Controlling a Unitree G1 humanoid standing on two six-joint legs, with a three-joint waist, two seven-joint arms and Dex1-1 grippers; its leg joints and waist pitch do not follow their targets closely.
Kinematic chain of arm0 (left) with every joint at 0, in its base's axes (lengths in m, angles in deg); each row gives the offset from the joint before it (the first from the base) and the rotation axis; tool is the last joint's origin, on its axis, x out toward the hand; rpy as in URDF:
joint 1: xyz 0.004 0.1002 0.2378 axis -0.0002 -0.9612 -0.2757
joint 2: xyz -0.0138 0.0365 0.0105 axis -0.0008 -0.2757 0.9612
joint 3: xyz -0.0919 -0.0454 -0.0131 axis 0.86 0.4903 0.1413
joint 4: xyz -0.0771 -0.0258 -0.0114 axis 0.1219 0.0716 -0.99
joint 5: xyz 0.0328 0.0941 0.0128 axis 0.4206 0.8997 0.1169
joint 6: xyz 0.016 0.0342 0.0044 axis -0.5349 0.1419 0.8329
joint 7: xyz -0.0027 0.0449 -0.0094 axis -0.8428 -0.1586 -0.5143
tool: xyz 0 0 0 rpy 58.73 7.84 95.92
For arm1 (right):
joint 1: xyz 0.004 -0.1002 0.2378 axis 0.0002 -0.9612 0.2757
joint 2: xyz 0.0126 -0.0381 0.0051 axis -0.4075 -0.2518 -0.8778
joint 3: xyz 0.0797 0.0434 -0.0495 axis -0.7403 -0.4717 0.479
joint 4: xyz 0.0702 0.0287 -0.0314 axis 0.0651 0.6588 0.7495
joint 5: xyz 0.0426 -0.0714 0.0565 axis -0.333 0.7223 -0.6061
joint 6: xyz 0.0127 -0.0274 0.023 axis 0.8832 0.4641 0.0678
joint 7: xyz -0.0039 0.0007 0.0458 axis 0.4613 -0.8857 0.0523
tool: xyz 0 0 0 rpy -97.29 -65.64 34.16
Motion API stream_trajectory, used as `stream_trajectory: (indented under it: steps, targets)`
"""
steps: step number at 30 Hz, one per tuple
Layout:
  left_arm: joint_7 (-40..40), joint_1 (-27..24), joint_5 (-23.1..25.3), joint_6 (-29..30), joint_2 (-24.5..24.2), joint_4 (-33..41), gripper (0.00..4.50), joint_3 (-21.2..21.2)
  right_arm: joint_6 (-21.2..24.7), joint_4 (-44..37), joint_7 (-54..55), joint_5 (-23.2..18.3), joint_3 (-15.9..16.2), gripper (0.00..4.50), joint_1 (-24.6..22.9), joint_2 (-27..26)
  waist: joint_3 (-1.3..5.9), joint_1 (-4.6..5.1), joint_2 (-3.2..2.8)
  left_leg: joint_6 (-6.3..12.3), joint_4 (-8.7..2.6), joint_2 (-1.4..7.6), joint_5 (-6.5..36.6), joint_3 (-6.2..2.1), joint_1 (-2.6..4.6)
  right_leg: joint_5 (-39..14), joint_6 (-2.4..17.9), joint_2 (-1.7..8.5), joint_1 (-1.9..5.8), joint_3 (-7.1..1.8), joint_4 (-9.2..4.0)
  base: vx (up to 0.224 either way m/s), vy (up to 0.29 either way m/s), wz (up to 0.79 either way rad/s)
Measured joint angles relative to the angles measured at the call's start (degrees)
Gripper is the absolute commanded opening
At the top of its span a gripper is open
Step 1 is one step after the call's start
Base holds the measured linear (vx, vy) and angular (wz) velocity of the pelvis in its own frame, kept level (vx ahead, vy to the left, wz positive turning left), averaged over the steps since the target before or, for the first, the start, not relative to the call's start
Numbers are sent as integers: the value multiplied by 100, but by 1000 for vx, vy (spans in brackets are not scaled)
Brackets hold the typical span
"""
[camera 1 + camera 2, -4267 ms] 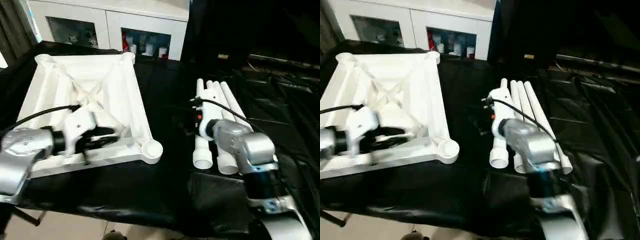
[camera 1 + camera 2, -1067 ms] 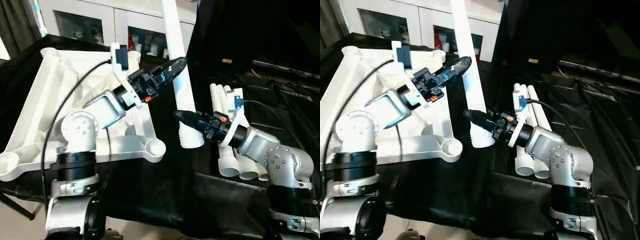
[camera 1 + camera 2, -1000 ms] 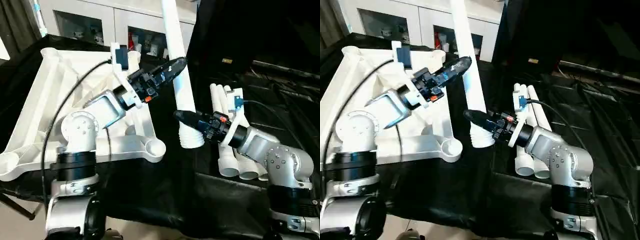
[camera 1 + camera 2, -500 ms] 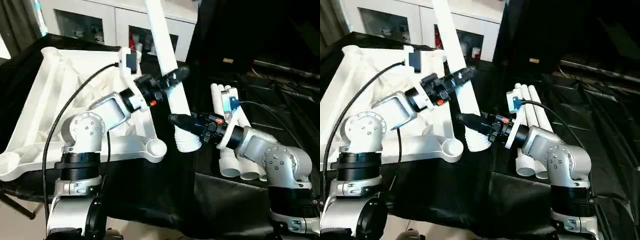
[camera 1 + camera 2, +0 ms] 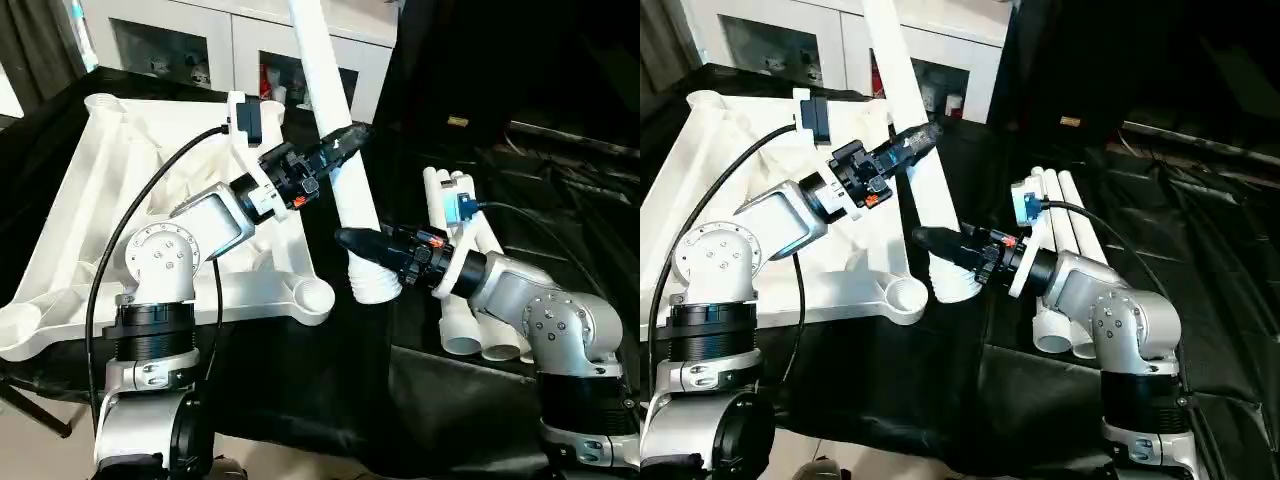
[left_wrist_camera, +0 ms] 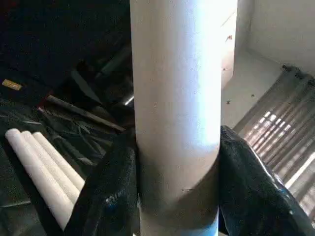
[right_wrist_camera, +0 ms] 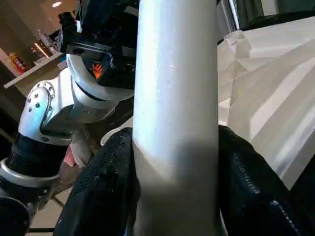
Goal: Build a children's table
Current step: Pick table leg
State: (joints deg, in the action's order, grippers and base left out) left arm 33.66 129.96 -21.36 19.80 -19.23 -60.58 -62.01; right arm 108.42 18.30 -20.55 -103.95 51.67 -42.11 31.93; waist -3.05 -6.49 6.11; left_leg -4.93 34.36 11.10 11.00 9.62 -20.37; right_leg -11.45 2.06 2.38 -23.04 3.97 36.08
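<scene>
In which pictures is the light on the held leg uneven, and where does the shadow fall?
Left wrist view: the leg is bright above, shaded between the black fingers. Right wrist view: the same, dark low down. Left eye view: evenly lit.

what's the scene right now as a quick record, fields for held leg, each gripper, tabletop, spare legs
held leg: one white tube leg, steeply raised, wide end low near the tabletop's near corner socket
left gripper: left gripper with fingers either side of the leg, higher up
right gripper: right gripper clamped on the leg near its wide end
tabletop: white tabletop upside down, ribbed underside showing, on black cloth
spare legs: three spare legs side by side on the cloth
</scene>
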Motion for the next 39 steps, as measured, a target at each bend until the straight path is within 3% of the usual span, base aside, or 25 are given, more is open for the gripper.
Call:
stream_trajectory:
  steps: [6, 7, 8, 13, 21, 25, 28, 31, 39]
  targets:
    - [-8, 0, 25, -63, 0, 0, 186, -53, -163, -5, 25, 6, 36, 190, -66, 7, -6, 1, -9, 1, 0, 0, 1, 0, -1, 0, 0, 0, 0, 0, -2, 0, 0, 0]
    - [0, 0, 67, -97, -2, 1, 186, -73, -177, -4, 56, 12, 42, 246, -66, 6, -7, 2, -11, 1, 0, 0, 1, 0, 0, -2, -2, 0, 0, 0, -2, 0, 0, 0]
    - [-3, 0, 132, -153, -4, 5, 186, -121, -193, -3, 94, 35, 56, 260, -66, 1, -9, 2, -13, 1, -1, 0, 1, 0, 0, -2, -4, 0, 0, 0, -2, 0, 0, 0]
    - [-307, -3, 986, -677, -141, 125, 186, -693, -748, 24, 689, 688, 318, 274, -17, -12, -20, 10, -30, -1, -2, 0, -1, 0, 1, -1, -10, 0, 0, 0, -3, 0, 0, 0]
    - [-1282, 42, 2045, -1172, -66, 495, 185, -1231, -1238, 63, 1938, 1594, 861, 274, 296, -582, -27, 119, -41, -2, -9, -1, 0, 0, -2, 10, 8, 0, -3, -2, -5, 0, 0, 0]
    - [-1487, 51, 2090, -1182, 70, 602, 185, -1179, -1438, 257, 2183, 1885, 1110, 274, 302, -695, -27, 135, -41, -2, -9, -1, 1, 0, -7, 13, 14, 0, -3, -1, -12, 0, 0, 0]
    - [-1582, 56, 2150, -1201, 101, 702, 185, -1197, -1542, 531, 2459, 2110, 1173, 244, 378, -861, -29, 149, -43, -2, -9, -1, 1, 0, -6, 14, 15, -1, -4, -2, -12, 0, 0, 0]
    - [-1666, 59, 2220, -1221, 126, 701, 185, -1195, -1560, 631, 2524, 2132, 1226, 213, 461, -914, -30, 150, -46, -2, -9, -1, 1, 0, -6, 15, 13, -1, -4, -2, -12, 0, 0, 0]
    - [-1682, 59, 2219, -1176, 148, 706, 185, -1145, -1737, 751, 2477, 2231, 1308, 197, 504, -902, -30, 146, -46, -1, -9, -1, 1, 0, -8, 16, 11, -1, -4, -2, -13, 0, 0, 0]
